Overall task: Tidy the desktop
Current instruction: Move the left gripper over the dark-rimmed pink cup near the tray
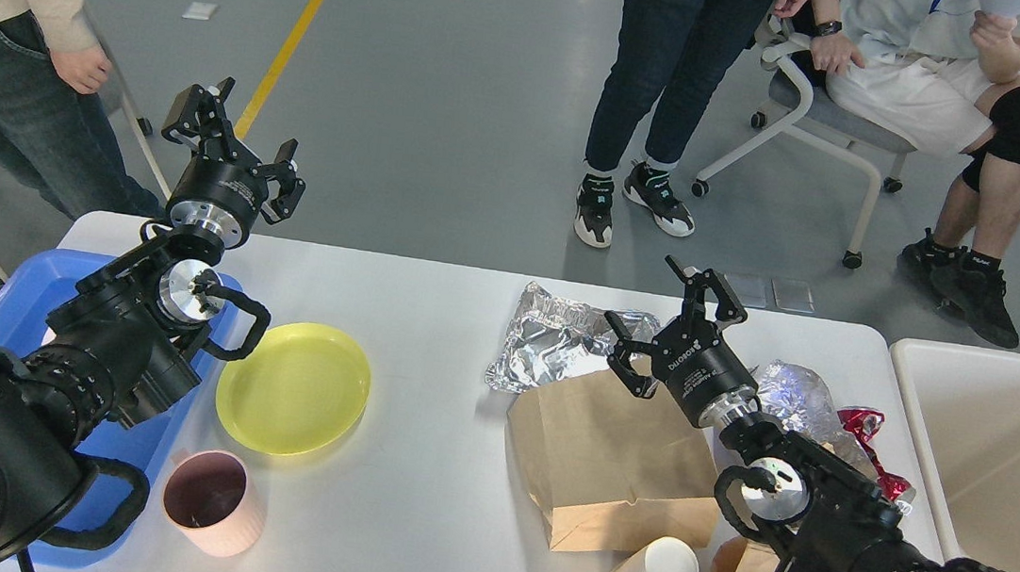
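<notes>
While the white table (409, 522) spreads below me, bearing a yellow plate (295, 388), pink cup (214, 501), brown paper bag (610, 462) and crumpled foil (552, 340), my left pincer (233, 139) hovers open and empty, and my right pincer (668, 329) gapes empty over the bag.

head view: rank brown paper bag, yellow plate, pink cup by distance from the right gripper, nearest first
From the right gripper:
1. Brown paper bag - directly under and beside it, right half of the desktop.
2. Yellow plate - off to its left, about mid-table, next to the blue tray.
3. Pink cup - farthest, left near edge, below the plate.
</notes>
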